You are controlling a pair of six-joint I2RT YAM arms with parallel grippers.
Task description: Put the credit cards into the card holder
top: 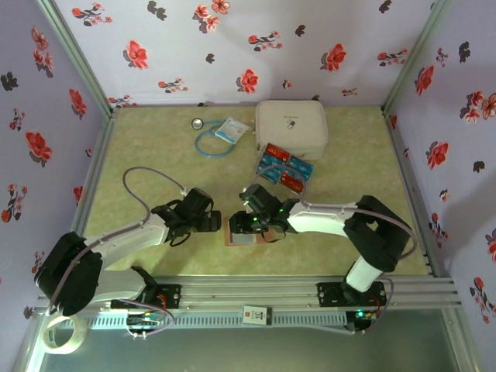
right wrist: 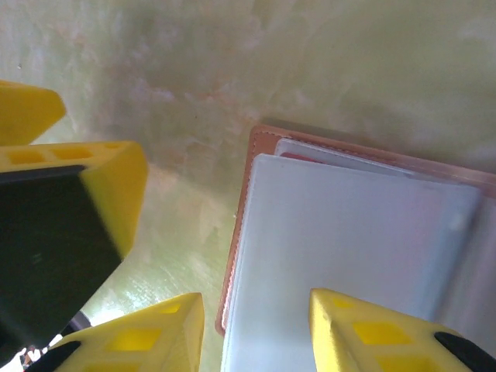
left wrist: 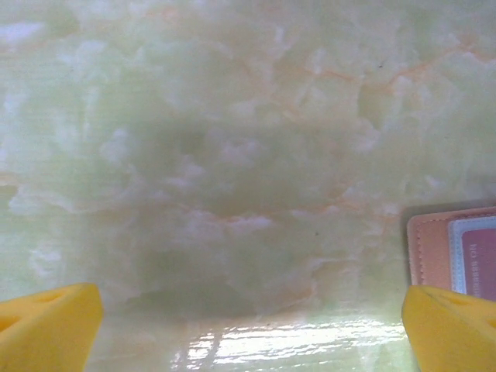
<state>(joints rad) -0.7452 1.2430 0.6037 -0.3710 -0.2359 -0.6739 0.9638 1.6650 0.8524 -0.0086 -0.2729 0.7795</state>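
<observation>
We start at the left gripper [left wrist: 249, 324]. Its jaws are released and stand wide. The yellow fingertips [left wrist: 50, 314] sit in the two lower corners of the left wrist frame, and only bare marbled surface [left wrist: 232, 155] lies between them. At the right edge of that frame lies the card holder [left wrist: 430, 252]. It is just beside the right-hand fingertip, and a red card [left wrist: 479, 260] shows behind one of its clear sleeves.

The right gripper [right wrist: 256, 335] has its jaws partly apart. They straddle the left edge of the card holder [right wrist: 263, 139] at the bottom of the right wrist frame. One fingertip is over the surface and the other is over the top clear sleeve [right wrist: 349, 248]. We see nothing clamped between them. The holder lies open. Its uppermost sleeve looks pale and blank, and a thin red sliver [right wrist: 298, 157] shows along the upper edge of the sleeve beneath.

In the top view both grippers meet at lower centre. The left gripper [top: 211, 221] is just left of the card holder and the right gripper [top: 249, 226] is over the holder [top: 232, 239], which lies flat on the surface [top: 155, 163]. Above and to the right, well apart from the holder, the credit cards [top: 285, 169] lie in a loose cluster of red and blue. Just above the cards, the white zip case [top: 291, 128] lies closed, so we cannot tell what is in it. To the left of the case are a small packet [top: 231, 129] and a blue looped cord [top: 208, 143].
</observation>
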